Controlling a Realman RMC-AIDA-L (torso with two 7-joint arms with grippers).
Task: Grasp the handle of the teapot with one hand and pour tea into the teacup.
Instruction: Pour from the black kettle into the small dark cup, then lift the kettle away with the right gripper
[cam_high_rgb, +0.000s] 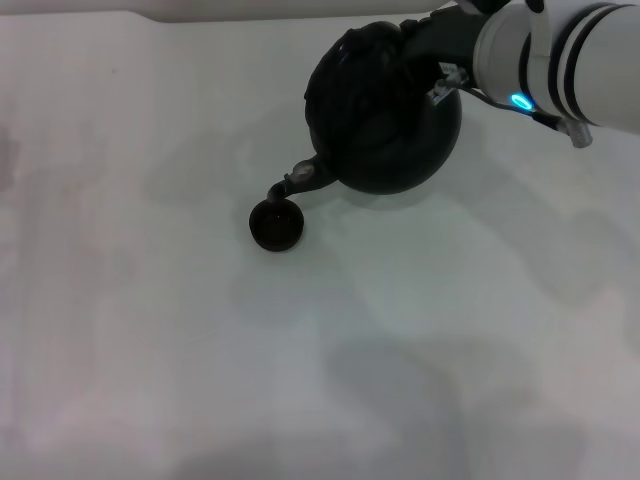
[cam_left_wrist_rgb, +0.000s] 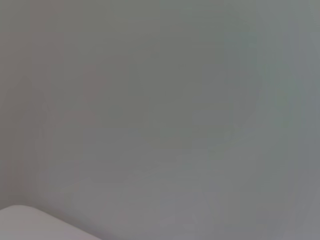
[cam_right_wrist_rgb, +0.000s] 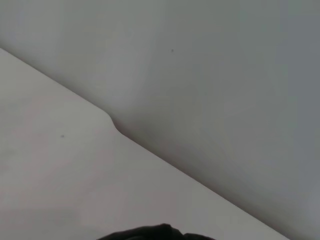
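Note:
The large round black teapot (cam_high_rgb: 385, 125) is tipped to the left in the head view, at the back right of the white table (cam_high_rgb: 150, 330). Its short spout (cam_high_rgb: 300, 180) points down right over the tiny dark teacup (cam_high_rgb: 276, 224), which stands on the table. My right gripper (cam_high_rgb: 428, 42) reaches in from the upper right on its white banded arm and is shut on the black arched handle (cam_high_rgb: 345, 55) at the pot's top. A dark sliver of the teapot (cam_right_wrist_rgb: 155, 233) shows in the right wrist view. My left gripper is out of view.
The table's far edge (cam_high_rgb: 200, 14) runs just behind the teapot. The right arm's blue light (cam_high_rgb: 520, 101) glows above the table's right side. The left wrist view shows only a grey wall and a pale table corner (cam_left_wrist_rgb: 30, 225).

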